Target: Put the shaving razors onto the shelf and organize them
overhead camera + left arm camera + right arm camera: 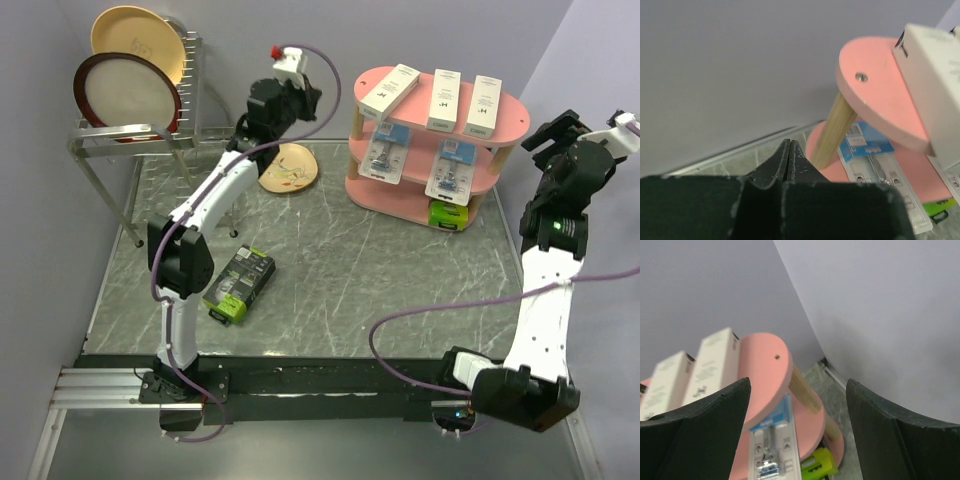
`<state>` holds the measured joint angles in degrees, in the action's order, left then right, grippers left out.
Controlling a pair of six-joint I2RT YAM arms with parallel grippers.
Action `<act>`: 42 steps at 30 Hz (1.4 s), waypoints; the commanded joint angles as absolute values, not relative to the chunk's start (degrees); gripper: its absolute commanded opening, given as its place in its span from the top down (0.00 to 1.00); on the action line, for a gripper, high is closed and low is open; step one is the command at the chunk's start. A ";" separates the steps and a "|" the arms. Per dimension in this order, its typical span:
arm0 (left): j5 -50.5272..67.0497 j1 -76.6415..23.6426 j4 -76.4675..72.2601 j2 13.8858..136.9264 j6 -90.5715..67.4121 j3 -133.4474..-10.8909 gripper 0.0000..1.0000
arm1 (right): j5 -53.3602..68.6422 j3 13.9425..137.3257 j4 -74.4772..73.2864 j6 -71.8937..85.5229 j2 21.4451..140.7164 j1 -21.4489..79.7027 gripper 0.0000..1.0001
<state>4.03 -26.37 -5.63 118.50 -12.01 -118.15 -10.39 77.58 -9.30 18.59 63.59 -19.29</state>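
Progress: 6 of 7 razor packs sit on the shelf (512,115); 1 pack is not yet placed.
Unplaced pack: black-and-green box (240,283), lying flat on the table (340,270) close to the left arm, well apart from the shelf.
Unplaced pack axis: long axis runs diagonally in the top view, with the green end toward the near left and the black end toward the far right, roughly at the shelf.
Top board: 3 white boxes (443,98), lying flat.
White box axes: the middle and right boxes lie parallel, long axes front to back. The left box is skewed, its far end swung right, and its near end appears to overhang the board edge.
Middle board: 2 blister cards (385,155), side by side, long axes front to back.
Bottom board: 1 green box (448,214) at the right end, mostly hidden.
Work left (judgement): shelve the unplaced pack, probably beside the green box, and straighten the skewed white box.
Left gripper (789,157): fingers pressed together, nothing between them, raised near the shelf's left end.
Right gripper (797,382): fingers wide apart, empty, raised beside the shelf's right end.
Surroundings: dish rack (135,130) at the far left corner.
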 commanded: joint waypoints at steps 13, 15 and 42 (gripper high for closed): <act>12.92 -31.46 -10.64 117.25 -17.84 -119.53 0.99 | -7.12 73.48 -11.25 21.80 60.64 -20.48 0.15; 12.92 -32.43 -10.63 116.72 -18.02 -119.09 0.99 | -7.03 73.48 -11.95 21.88 60.82 -20.57 0.14; 17.47 -32.00 -13.40 100.21 -15.65 -94.16 0.99 | -2.12 69.61 -10.11 20.57 58.80 -21.45 0.13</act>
<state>10.39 -34.68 -7.25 109.91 -16.82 -104.84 -4.84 70.19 -13.21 22.57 61.17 -21.06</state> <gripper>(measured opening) 0.015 0.869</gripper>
